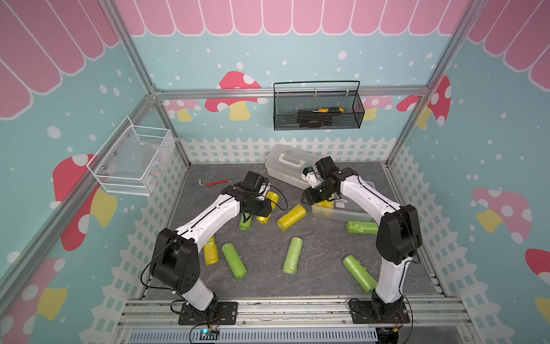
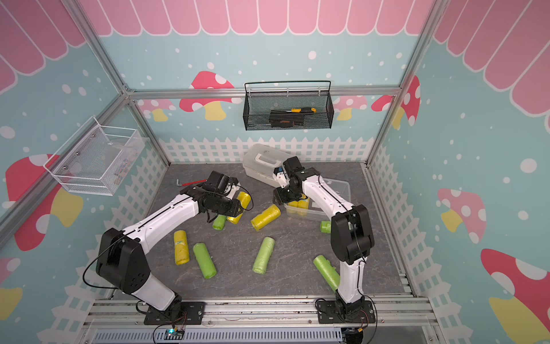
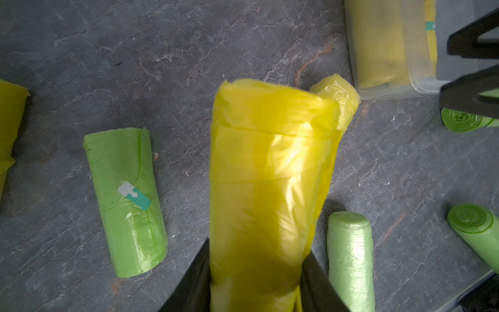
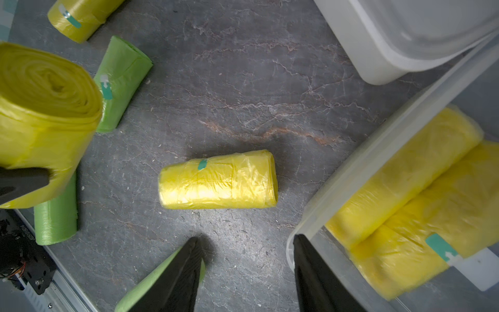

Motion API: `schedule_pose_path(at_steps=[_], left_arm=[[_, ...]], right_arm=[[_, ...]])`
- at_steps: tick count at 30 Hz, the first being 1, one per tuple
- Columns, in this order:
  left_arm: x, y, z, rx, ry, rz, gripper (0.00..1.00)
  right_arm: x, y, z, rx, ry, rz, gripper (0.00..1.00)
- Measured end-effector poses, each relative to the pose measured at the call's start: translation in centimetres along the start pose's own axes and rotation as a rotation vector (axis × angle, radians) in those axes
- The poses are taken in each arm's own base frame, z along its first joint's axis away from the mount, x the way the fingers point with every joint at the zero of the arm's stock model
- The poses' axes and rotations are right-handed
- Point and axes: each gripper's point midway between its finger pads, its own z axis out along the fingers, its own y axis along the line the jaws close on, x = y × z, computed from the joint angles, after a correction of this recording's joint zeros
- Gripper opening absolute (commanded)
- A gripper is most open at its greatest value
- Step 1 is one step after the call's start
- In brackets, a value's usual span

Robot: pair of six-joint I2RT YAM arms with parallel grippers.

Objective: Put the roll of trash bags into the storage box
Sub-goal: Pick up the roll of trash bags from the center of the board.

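My left gripper point(image 3: 256, 248) is shut on a yellow roll of trash bags point(image 3: 270, 162), held lengthways between both black fingers above the grey floor. In both top views that roll point(image 1: 273, 197) point(image 2: 244, 198) shows under the left wrist, left of the storage box. The storage box point(image 1: 354, 213) point(image 4: 378, 154) is a clear tub at the right, with two yellow rolls point(image 4: 405, 175) lying inside. My right gripper point(image 4: 246, 239) stands open by the box's near corner, nothing between its fingers. Another yellow roll point(image 4: 218, 179) point(image 1: 291, 217) lies on the floor between the two grippers.
Several green rolls point(image 1: 293, 254) and one more yellow roll point(image 1: 211, 251) lie scattered on the floor. A white case with a handle point(image 1: 285, 166) stands behind the box. A red-handled hex key point(image 1: 215, 182) lies at the back left. Wire baskets point(image 1: 318, 108) hang on the walls.
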Motion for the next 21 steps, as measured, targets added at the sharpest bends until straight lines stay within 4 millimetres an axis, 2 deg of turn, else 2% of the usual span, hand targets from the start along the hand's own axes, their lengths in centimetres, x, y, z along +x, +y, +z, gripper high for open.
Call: schedule_pose_path(at_steps=[5, 9, 16, 18, 21], left_arm=[[0.1, 1.0, -0.5, 0.001, -0.017, -0.040, 0.24], [0.4, 1.5, -0.6, -0.002, -0.019, -0.061, 0.24], [0.8, 1.3, -0.3, 0.016, -0.008, -0.067, 0.24], [0.7, 1.2, -0.3, 0.021, -0.011, -0.067, 0.24], [0.7, 1.1, -0.3, 0.027, -0.012, -0.066, 0.24]], right_arm=[[0.2, 0.3, -0.2, 0.010, 0.020, -0.031, 0.57], [-0.2, -0.5, -0.2, 0.056, 0.026, -0.032, 0.59], [-1.6, -1.9, -1.3, 0.148, 0.007, -0.042, 0.59], [-1.7, -2.3, -1.0, 0.154, 0.014, -0.039, 0.59], [-1.1, -2.8, 0.6, 0.149, 0.052, -0.030, 0.59]])
